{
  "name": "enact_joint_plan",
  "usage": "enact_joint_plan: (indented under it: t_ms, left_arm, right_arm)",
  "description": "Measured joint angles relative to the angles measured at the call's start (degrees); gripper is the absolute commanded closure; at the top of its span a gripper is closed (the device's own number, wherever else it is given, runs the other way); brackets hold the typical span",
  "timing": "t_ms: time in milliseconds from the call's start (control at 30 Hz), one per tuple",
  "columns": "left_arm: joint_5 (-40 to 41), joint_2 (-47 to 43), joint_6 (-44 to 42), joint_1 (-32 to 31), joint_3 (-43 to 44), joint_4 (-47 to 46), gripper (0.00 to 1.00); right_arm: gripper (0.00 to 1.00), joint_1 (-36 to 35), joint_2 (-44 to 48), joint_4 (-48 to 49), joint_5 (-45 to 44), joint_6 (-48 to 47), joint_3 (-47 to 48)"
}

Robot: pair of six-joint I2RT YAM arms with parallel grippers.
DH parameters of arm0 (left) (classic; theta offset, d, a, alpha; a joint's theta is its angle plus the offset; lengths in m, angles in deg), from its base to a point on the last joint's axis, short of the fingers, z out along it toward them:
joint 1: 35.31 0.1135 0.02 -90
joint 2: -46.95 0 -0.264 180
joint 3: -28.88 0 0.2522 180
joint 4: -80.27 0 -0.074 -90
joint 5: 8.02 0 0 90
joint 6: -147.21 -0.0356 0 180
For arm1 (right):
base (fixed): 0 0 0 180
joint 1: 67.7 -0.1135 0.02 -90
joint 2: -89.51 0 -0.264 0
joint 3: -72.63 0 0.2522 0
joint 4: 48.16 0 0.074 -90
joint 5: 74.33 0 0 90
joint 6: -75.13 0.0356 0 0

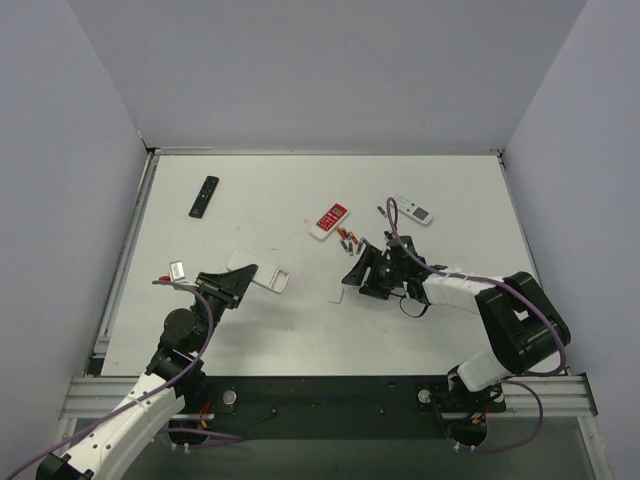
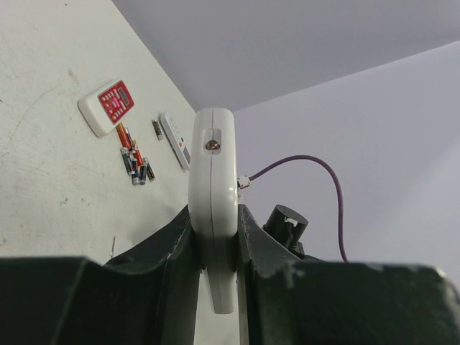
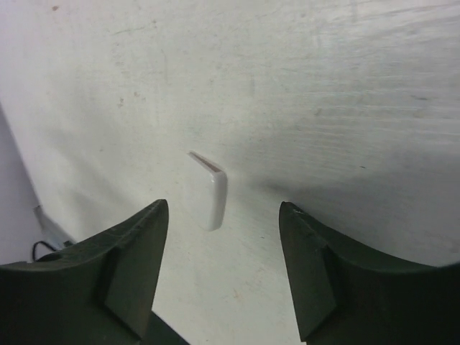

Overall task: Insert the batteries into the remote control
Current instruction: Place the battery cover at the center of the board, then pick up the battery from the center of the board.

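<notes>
Clamping remote control edge-on w/ L gripper; R gripper is hanging wide open, empty, over white cover; best pinching one of batteries mid-body.

The top camera looks down from above the near edge over the whole counter. The left wrist camera looks low across it, sharing the batteries; the right wrist one faces it closely.

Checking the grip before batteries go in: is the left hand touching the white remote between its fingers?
Touching. The left wrist view shows the remote control edge-on, with the left hand pressing against both of its sides, no gap.
</notes>
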Motion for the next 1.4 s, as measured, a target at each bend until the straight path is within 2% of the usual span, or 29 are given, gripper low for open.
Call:
enact_joint_plan:
  t_ms: [67,200,300,333,467,600,800,1033,1133,1400]
  left_arm:
    - [-0.61,0.0,-0.35,0.07,0.0,-0.02,1.0]
    - [-2.29,1.01,-1.51,0.35,0.0,-0.37,1.0]
    - [-4.11,2.71,-2.62,0.42,0.0,-1.05,1.0]
    - [-4.81,3.41,-3.02,0.44,0.0,-1.31,1.0]
    - [-8.5,5.92,-5.33,0.66,0.0,-1.44,1.0]
    - [-12.13,8.31,-7.74,0.68,0.0,-1.36,1.0]
    - [-16.76,11.89,-10.43,0.72,0.0,-1.38,1.0]
    - [-21.38,14.51,-11.96,0.94,0.0,-1.46,1.0]
    - [-22.62,14.82,-12.31,1.05,0.0,-1.46,1.0]
    - [-23.71,15.39,-13.38,1.05,0.0,-1.49,1.0]
  right_arm:
    - [0.32,-0.02,2.27,-3.04,-2.43,-1.97,0.17]
    - [0.3,0.0,5.97,-12.09,-8.94,-6.71,2.01]
    - [0.35,0.07,6.54,-20.04,-14.05,-10.25,5.99]
    - [0.4,0.07,6.54,-21.68,-15.39,-11.23,7.3]
    - [0.41,0.83,5.84,-28.87,-20.59,-15.96,15.8]
    - [0.46,3.98,1.16,-32.87,-22.45,-20.85,25.92]
    - [0.49,7.74,-9.7,-38.73,-21.03,-28.2,37.92]
    - [0.54,8.17,-23.02,-45.03,-18.18,-37.94,49.05]
    - [0.57,8.15,-26.25,-47.78,-17.22,-41.13,52.02]
    - [0.57,7.21,-29.4,-51.56,-14.43,-46.31,56.04]
